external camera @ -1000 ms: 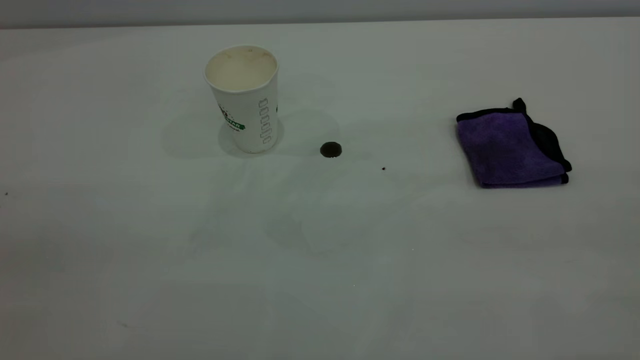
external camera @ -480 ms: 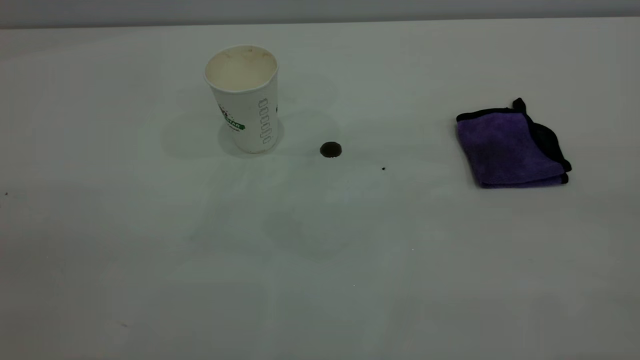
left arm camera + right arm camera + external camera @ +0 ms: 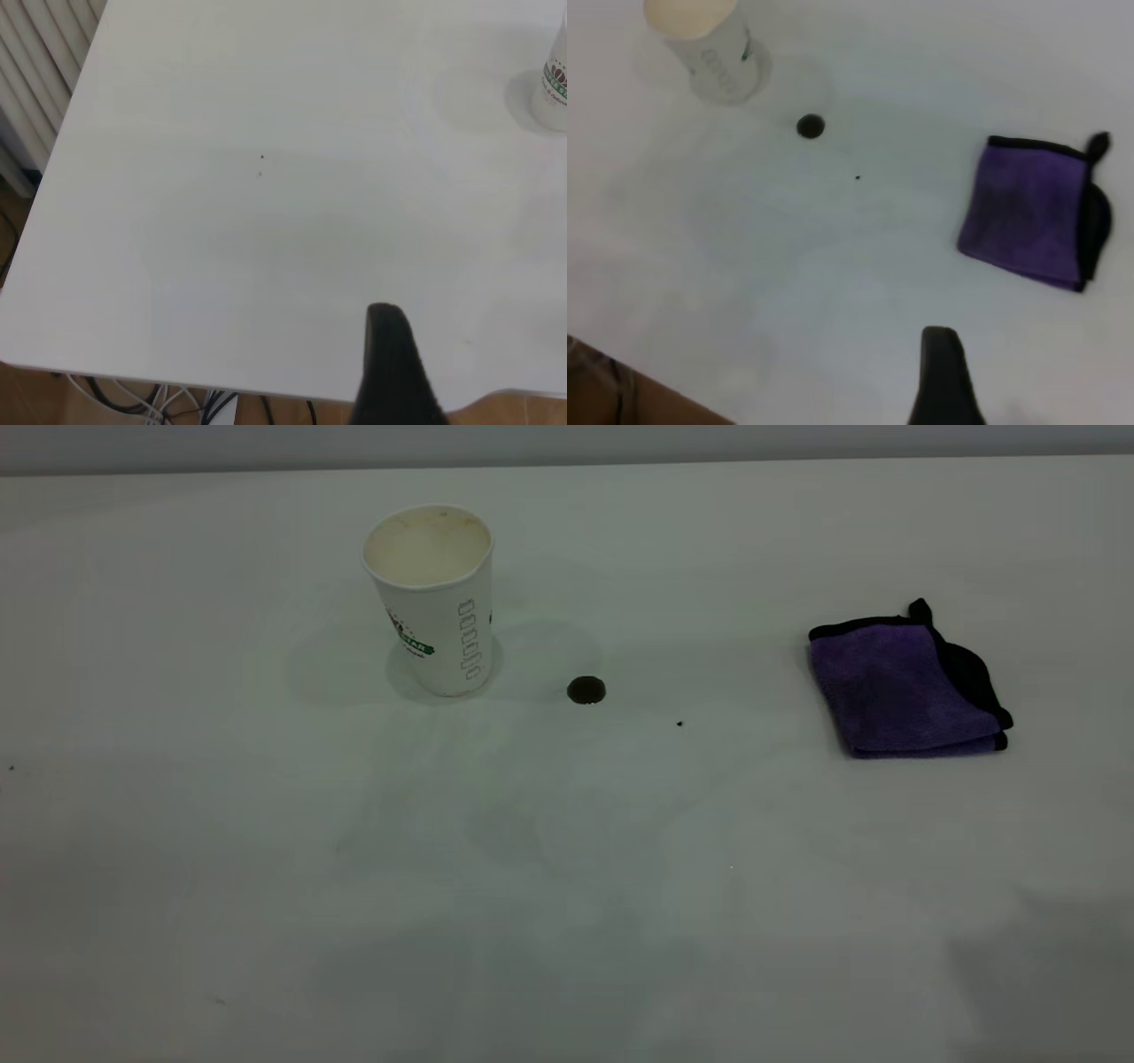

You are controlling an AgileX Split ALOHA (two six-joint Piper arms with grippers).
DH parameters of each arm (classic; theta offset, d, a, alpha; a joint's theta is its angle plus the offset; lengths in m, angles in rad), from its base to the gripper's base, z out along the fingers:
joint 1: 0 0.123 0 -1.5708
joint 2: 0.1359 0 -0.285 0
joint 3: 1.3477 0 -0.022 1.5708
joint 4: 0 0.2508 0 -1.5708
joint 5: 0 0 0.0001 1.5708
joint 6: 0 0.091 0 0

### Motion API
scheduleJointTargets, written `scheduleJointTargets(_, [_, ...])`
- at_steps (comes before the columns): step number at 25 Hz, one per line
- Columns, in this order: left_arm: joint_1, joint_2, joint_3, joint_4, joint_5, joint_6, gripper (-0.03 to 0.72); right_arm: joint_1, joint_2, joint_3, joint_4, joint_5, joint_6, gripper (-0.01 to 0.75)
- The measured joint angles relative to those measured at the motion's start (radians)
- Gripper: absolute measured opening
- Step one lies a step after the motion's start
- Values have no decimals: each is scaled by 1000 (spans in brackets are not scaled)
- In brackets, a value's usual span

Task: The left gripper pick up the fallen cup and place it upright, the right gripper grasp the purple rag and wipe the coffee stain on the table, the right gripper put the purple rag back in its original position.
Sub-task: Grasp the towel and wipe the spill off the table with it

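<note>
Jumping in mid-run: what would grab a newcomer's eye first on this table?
The purple rag lies folded at the right of the white table, the one strong colour in view. The cup stands upright at the left rear, and the coffee stain sits unwiped just right of its base, between cup and rag. Neither arm shows in the exterior view; each wrist view shows only one dark finger above the table.

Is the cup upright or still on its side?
Upright: the cup stands on its base on the table, its open mouth facing up, beside the coffee stain.
</note>
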Motion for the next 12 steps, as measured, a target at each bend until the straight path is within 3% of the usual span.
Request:
scheduleJointTargets(4, [0, 0, 0, 0, 1, 0, 519, 0, 263, -59, 49, -45, -87, 580])
scheduleJointTargets(12, [0, 0, 0, 0, 1, 0, 519, 12, 723, -222, 51, -87, -97, 580])
